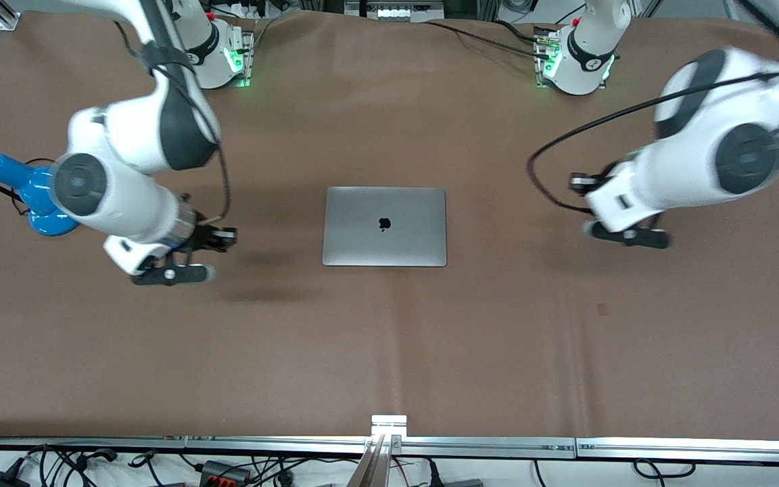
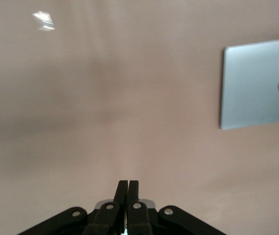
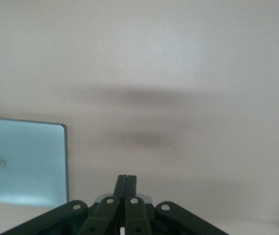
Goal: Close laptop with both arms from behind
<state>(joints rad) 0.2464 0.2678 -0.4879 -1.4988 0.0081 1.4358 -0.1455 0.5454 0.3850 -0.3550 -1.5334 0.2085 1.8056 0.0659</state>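
The silver-grey laptop [image 1: 384, 226] lies shut and flat in the middle of the brown table, its lid with the black apple logo facing up. It also shows in the left wrist view [image 2: 259, 88] and the right wrist view [image 3: 24, 164]. My left gripper [image 1: 627, 235] hangs over bare table toward the left arm's end, well clear of the laptop; its fingers [image 2: 127, 183] are shut on nothing. My right gripper [image 1: 173, 274] hangs over bare table toward the right arm's end, also clear of the laptop, with its fingers [image 3: 127, 177] shut and empty.
A small blue desk lamp [image 1: 24, 193] stands at the right arm's end of the table, partly hidden by the right arm. A metal rail [image 1: 389, 443] runs along the table edge nearest the front camera. Cables lie by the arm bases.
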